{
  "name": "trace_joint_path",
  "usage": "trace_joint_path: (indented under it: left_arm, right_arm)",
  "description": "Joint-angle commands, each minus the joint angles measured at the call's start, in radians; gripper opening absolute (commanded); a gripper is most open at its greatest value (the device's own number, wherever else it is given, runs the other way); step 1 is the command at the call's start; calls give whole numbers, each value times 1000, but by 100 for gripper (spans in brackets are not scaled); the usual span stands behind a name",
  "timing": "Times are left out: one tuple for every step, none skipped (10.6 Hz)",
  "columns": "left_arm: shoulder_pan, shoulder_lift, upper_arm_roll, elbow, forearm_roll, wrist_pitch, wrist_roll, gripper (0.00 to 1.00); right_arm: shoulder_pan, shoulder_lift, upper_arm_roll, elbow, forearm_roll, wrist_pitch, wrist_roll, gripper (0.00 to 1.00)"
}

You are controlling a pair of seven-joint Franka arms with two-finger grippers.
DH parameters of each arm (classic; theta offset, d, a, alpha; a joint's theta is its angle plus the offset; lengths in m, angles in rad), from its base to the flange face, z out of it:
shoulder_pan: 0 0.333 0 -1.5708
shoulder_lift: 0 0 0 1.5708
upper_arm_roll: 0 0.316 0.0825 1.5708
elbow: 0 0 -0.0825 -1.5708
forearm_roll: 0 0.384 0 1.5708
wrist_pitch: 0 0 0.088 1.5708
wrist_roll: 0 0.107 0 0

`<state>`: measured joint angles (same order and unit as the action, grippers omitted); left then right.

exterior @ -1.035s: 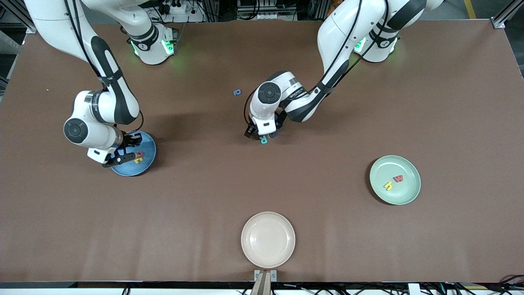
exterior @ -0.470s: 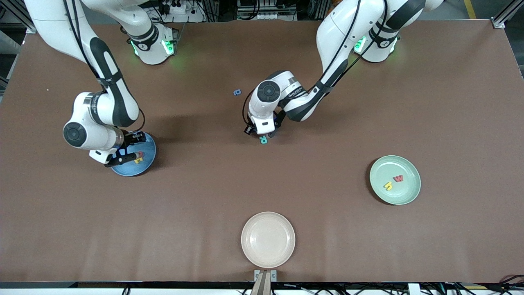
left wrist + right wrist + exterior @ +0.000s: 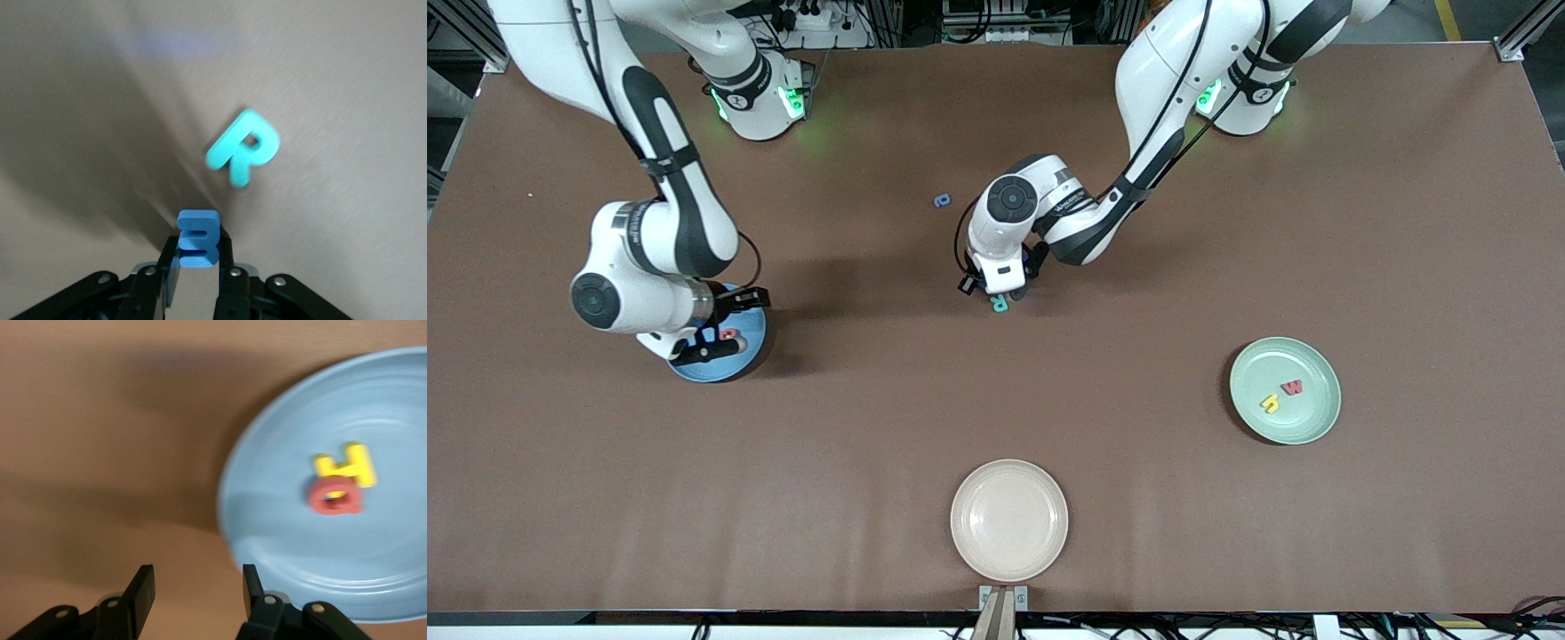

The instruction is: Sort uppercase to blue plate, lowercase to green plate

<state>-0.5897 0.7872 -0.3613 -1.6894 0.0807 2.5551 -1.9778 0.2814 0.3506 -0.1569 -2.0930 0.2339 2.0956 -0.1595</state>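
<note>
With the left end effector (image 3: 198,267) clamped on the blue E-shaped letter (image 3: 197,238) just above the counter (image 3: 1138,498) beside the teal R (image 3: 243,147), the pick is in hand; next it must carry to the green plate (image 3: 1307,427). Right end effector (image 3: 197,590) is parted and empty at the blue plate (image 3: 280,540) rim; red Q (image 3: 333,495) and yellow H (image 3: 351,463) lie inside.

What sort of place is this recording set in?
Likely a robotics lab bench: a brown-covered table, arm bases bolted along its edge, and metal framing with cabling around it.
</note>
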Motion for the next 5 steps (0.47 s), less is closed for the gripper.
trace_joint_path:
  left_arm:
    - [24,-32,16,51,31,-24,14,0]
    - [37,-32,16,83,53,-62,26,0]
    - [54,-34,16,112,97,-115,63,0]
    - [76,-39,16,125,128,-145,95,0]
    - [108,-54,15,123,139,-154,150,0]
  right_arm:
    - [50,-70,54,-67,33,59,170,62]
    - [82,-85,74,-132,65,169,201,62]
    - [103,-96,106,-192,73,282,256,62]
    - [105,-110,159,-217,73,325,344,62]
    - [107,-120,209,-220,73,328,439,62]
